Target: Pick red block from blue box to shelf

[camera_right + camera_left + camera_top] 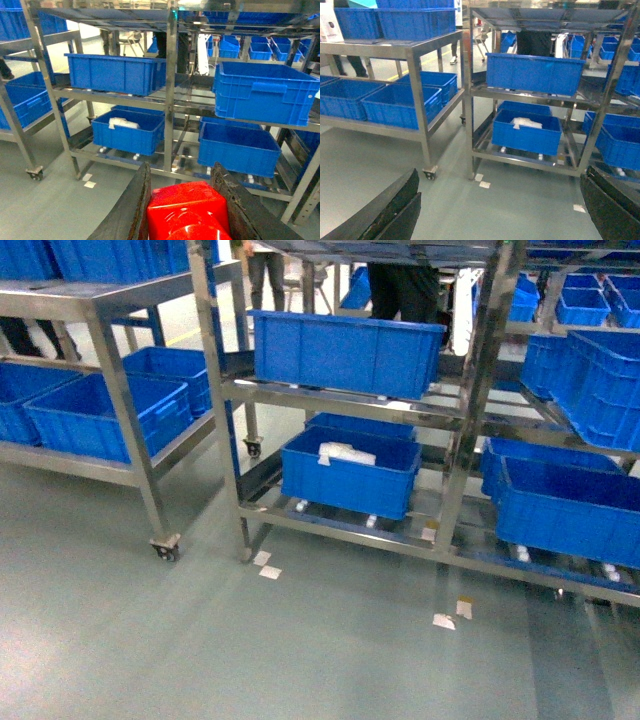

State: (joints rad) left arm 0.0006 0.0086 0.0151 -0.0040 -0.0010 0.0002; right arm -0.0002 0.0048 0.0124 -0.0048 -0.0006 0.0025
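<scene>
The right gripper (187,210) is pinching the red block (187,212) between its two fingers, stud facing the wrist camera; being a cube, it has no long axis to speak of. The shelf (170,100) stands ahead of it across open floor, tiers loaded with dark blue crates (112,72). The left gripper (500,210) hangs spread wide, holding nothing. The blue box is not in view.

Warehouse: wheeled steel shelf (340,400) racks, rows of blue crates (345,352), grey-green floor (200,640).
</scene>
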